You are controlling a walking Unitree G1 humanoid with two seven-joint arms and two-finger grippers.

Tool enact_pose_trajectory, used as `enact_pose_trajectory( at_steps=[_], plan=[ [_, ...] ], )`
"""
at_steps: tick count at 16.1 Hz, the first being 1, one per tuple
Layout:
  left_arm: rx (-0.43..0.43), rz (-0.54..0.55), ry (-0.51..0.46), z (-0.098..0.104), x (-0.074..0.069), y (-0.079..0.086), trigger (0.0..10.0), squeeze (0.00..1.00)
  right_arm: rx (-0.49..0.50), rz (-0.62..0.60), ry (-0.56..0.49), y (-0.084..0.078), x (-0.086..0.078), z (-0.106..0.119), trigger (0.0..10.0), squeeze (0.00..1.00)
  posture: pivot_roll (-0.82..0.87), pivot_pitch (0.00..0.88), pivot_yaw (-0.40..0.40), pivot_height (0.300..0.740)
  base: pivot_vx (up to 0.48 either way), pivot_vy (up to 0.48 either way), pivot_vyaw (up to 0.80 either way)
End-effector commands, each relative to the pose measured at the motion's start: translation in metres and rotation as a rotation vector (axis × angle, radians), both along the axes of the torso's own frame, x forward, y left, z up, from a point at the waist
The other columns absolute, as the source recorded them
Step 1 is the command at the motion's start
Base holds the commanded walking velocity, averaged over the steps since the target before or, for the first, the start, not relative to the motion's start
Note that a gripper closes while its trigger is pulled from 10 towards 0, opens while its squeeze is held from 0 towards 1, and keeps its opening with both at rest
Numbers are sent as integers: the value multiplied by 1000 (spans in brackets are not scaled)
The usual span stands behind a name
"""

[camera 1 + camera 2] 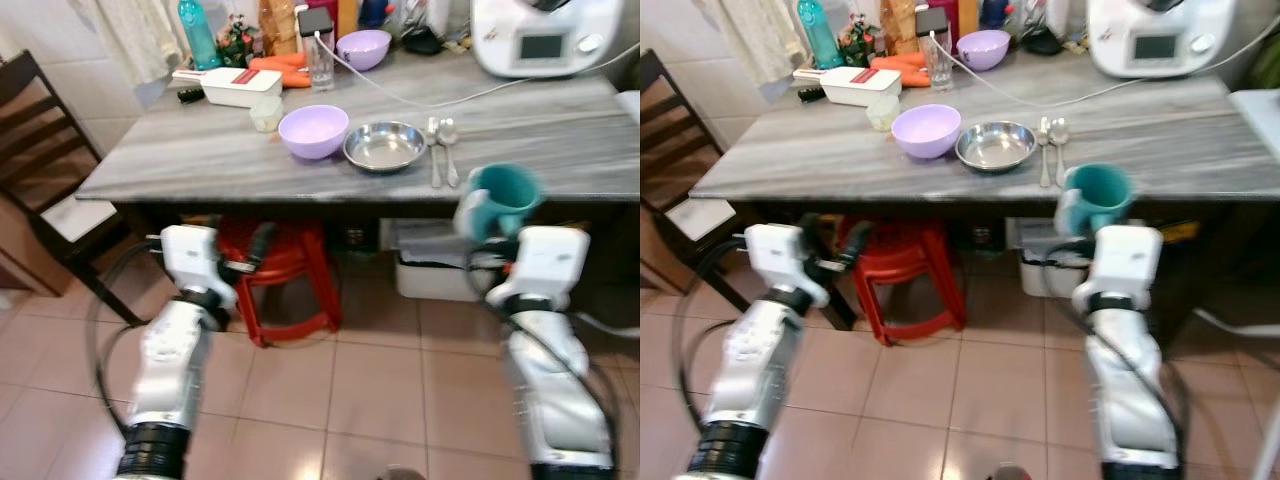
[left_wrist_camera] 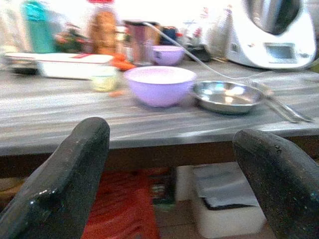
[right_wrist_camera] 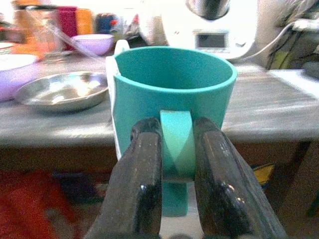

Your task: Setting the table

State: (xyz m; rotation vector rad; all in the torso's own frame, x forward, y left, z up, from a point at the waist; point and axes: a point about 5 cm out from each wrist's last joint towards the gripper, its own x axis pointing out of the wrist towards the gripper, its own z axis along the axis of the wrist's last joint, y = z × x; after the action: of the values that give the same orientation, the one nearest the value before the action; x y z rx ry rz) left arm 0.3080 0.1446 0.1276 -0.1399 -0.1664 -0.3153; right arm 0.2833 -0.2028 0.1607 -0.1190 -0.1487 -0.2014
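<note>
**Table-setting stock: mug in my right gripper, the rest on the tabletop**

Item 1. Teal mug [image 3: 172, 92]: upright, open mouth up. My right gripper [image 3: 177, 149] is clenched on its handle, one black finger [image 3: 139, 184] on each side of the loop. I hold it just in front of the near edge of the table [image 1: 560, 150], above tabletop height, not resting on the surface.

Item 2. Left gripper [image 2: 172, 174]: released, its two fingers spread wide and holding nothing. My left arm is raised in front of the table edge, pointing toward the bowls.

Item 3. Lilac bowl [image 1: 313, 131]: upright on the table, near the front edge.

Item 4. Steel dish [image 1: 385, 146]: shallow, just beside the lilac bowl on my right.

Item 5. Two spoons [image 1: 441, 148]: lying side by side just to the right of the steel dish, handles toward me.

Item 6. Second lilac bowl [image 1: 363, 48]: at the back of the table, beside a drinking glass [image 1: 320, 62].

Item 7. White lidded container [image 1: 240, 86]: back left, with carrots [image 1: 282, 68] just behind it and a teal bottle [image 1: 198, 35] further back.

Item 8. White kitchen appliance [image 1: 545, 35]: back right, its cable trailing across the tabletop.

Item 9. Red plastic stool [image 1: 285, 275]: under the table. A dark wooden chair [image 1: 45, 150] stands at the table's left end.
</note>
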Motion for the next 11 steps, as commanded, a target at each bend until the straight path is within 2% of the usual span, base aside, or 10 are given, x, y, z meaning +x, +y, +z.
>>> enact_pose_trajectory(
  at_steps=[1,4,11],
  plan=[
    [8,30,-6,3,-1,10,10000,0,-3,28,-42,8,0,10,10000,0,-138,68,106,740,454,0,0],
    [7,29,6,1,-8,8,10000,0,-11,27,-46,7,-2,13,10000,0,-143,74,104,740,413,0,450],
    [-2,-13,11,1,-15,-4,10000,0,-35,19,-47,4,-3,15,10000,0,-150,76,103,740,401,0,0]
  ],
)
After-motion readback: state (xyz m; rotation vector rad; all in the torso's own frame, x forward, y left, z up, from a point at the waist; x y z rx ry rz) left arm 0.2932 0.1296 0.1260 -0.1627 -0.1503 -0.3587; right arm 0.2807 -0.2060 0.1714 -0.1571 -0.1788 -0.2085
